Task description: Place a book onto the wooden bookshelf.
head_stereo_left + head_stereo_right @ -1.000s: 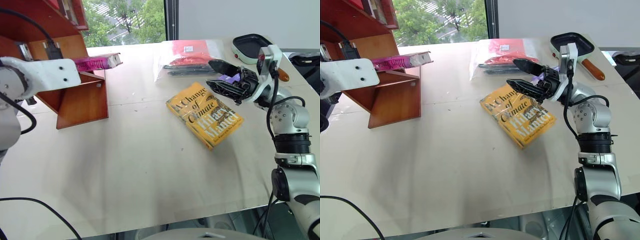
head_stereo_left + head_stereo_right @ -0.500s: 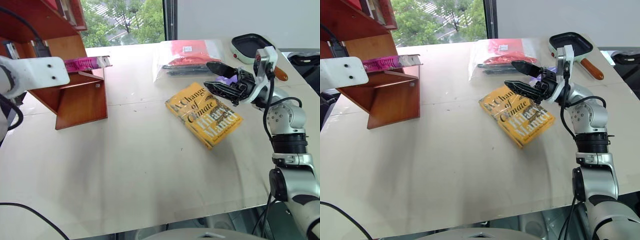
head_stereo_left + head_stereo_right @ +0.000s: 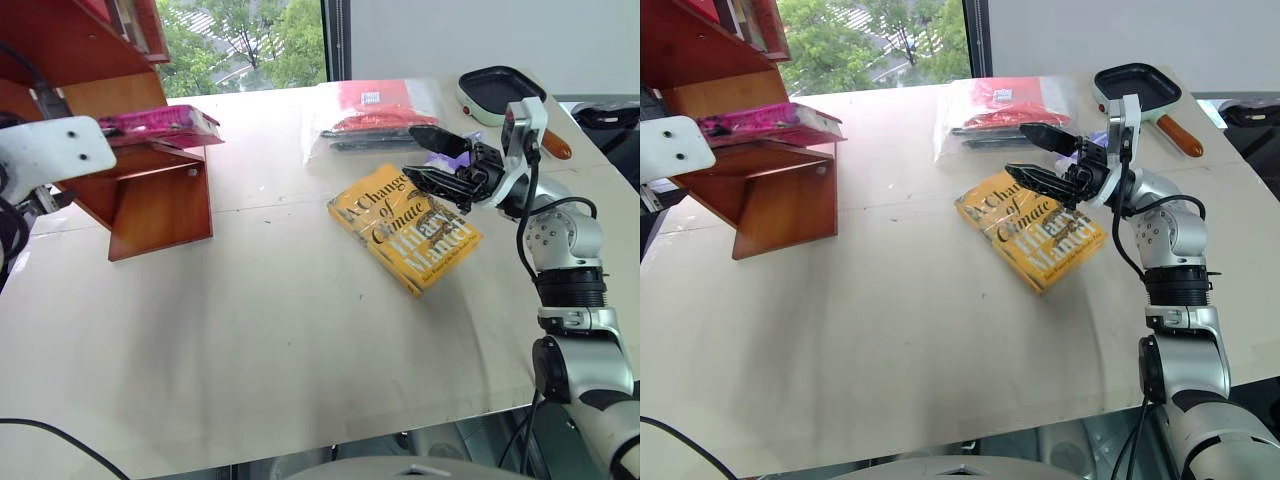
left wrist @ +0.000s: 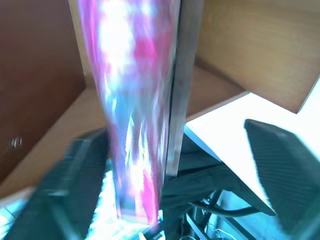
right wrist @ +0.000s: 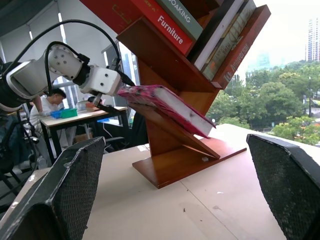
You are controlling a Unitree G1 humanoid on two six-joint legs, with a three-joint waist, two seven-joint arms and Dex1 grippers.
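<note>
The pink book lies on a slanted board of the wooden bookshelf at the table's far left, one end sticking out past the board. In the left wrist view my left gripper is open, its fingers spread wide on either side of the book's near end with a gap on one side. The right wrist view shows the book resting on the shelf. My right gripper hovers open and holds nothing, above the table's right half.
A yellow book lies flat under my right gripper. Behind it are a clear plastic bag with red contents and a small pan. Several books lean on the upper shelf. A person sits at a far desk.
My left gripper has opened and drawn back to the left. The pink book has settled onto the shelf board. The right arm has not moved.
</note>
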